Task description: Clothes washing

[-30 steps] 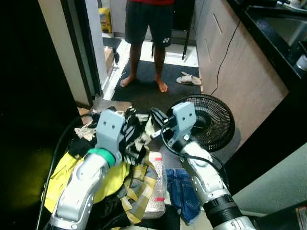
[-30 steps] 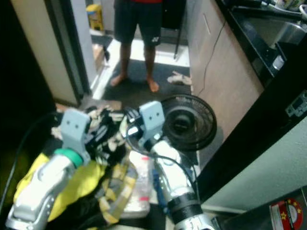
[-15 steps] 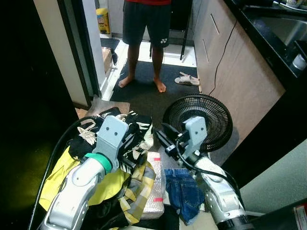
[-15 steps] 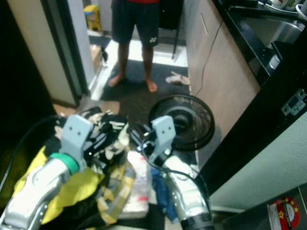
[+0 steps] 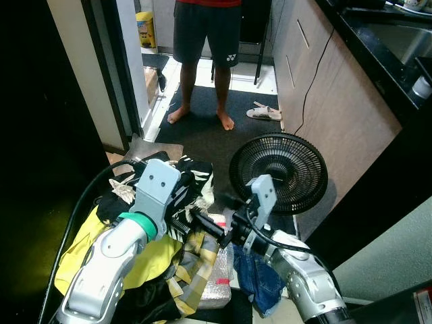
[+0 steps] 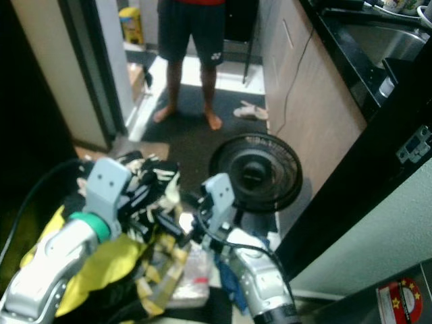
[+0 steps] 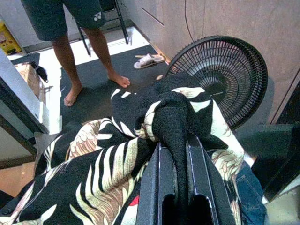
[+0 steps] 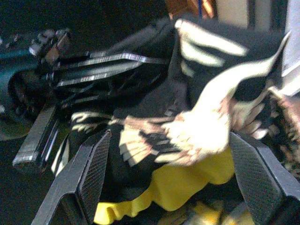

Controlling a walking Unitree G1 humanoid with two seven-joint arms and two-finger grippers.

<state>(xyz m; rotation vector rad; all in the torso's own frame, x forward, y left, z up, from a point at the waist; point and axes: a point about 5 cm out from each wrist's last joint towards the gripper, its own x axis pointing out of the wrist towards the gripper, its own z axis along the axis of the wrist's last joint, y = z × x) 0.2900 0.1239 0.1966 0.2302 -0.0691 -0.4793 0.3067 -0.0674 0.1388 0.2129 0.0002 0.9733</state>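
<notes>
Laundry pile [image 5: 135,263]: yellow, plaid and dark clothes heaped before the robot.
Leaf-print shirt [image 7: 108,159]: black and cream, on top of the pile; left gripper [image 7: 177,140] clamped on a fold of it.
Right gripper [image 8: 164,178]: fingers spread wide, holding nothing, reaching toward the shirt.
Fan [image 5: 278,173]: black, on the floor just beside the pile.
Jeans [image 5: 260,270]: blue, lying under the right arm.
Person's shorts [image 5: 206,30]: dark, small white logo, Yonex.

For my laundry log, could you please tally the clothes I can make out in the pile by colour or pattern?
Black-and-cream leaf-print garment, pinched in the left gripper: 1
Yellow garment: 1
Yellow-and-grey plaid garment: 1
Blue denim garment: 1
Total: 4 distinguishable; darker pieces lower in the pile cannot be separated. The right gripper is open toward the leaf-print garment.
</notes>
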